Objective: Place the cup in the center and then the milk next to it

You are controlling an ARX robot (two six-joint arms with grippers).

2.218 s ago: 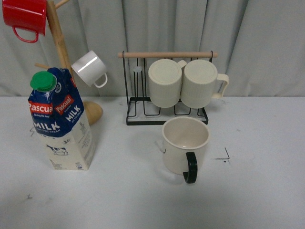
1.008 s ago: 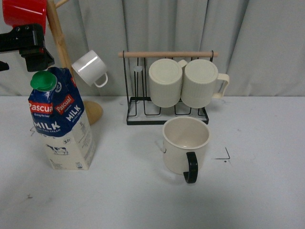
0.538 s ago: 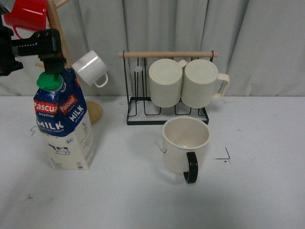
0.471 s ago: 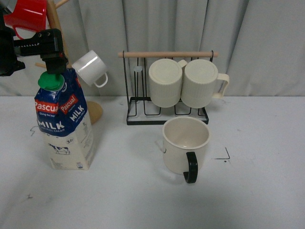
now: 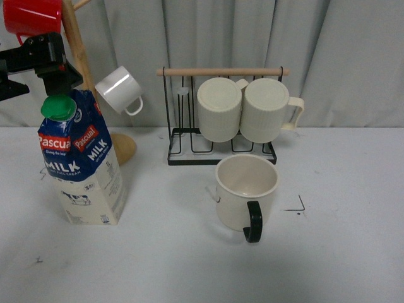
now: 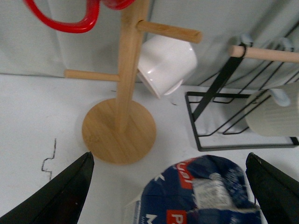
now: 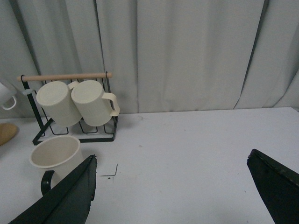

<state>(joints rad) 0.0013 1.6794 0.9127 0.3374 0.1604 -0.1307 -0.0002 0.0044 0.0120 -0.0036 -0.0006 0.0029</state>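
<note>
**Front view.** The milk [image 5: 79, 161] stands upright at the left of the table [image 5: 189, 271], long axis vertical. Its green cap [image 5: 58, 107] is on top, and the wooden mug tree [image 5: 74, 44] is just behind it. Your left hand [image 5: 45, 63] hangs right over the cap. From this angle I cannot tell whether it touches the cap or clears it. The cup [image 5: 246, 189] stands upright near the middle of the table, just in front of the wire rack [image 5: 221, 151]. Its black handle points toward the camera, and it is well apart from the milk. Your right hand is not in this view.

**Left wrist view.** The fingers [image 6: 70, 186] are spread wide and grip nothing, so the left hand is released. The blue carton top lies below and between them, not quite centred. The mug tree base is beyond it.

**Right wrist view.** Your right hand [image 7: 171, 158] is also released and empty, over bare table. The cup is off to one side by the rack, well apart from this hand.

**Judgement.**
- The cup looks placed already, so the milk is the step in hand.
- The milk lies straight down from your left hand, which is much the nearer of the two.
- Centre the fingers over the carton, then descend along its upright axis to grip below the sloped top.
- The carton is tall and narrow, so an off-centre squeeze could tip it.
</note>
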